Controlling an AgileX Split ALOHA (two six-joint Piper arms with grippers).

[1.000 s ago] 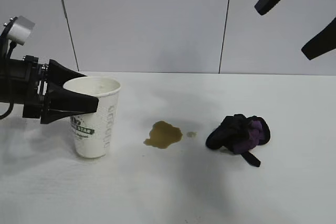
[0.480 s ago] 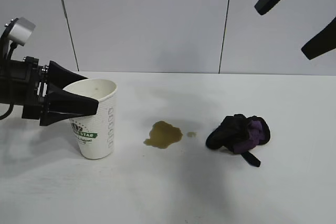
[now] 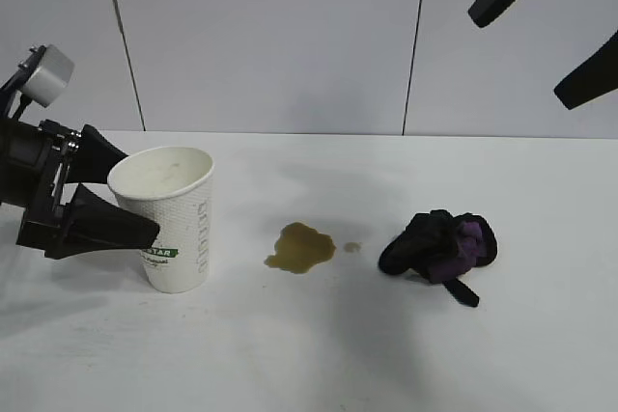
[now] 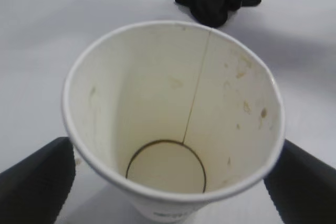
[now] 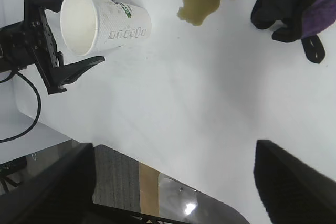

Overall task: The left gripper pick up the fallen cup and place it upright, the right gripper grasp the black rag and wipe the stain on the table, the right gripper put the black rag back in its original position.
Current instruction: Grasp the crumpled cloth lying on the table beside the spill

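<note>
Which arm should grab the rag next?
Right. The right gripper hangs open above the rag, while the left gripper is open around the upright cup, beside the stain.

Left gripper (image 3: 121, 195) low, tilted slightly downward, fingers spread wide. Right gripper (image 3: 550, 31) raised high, fingers apart, holding nothing.
</note>
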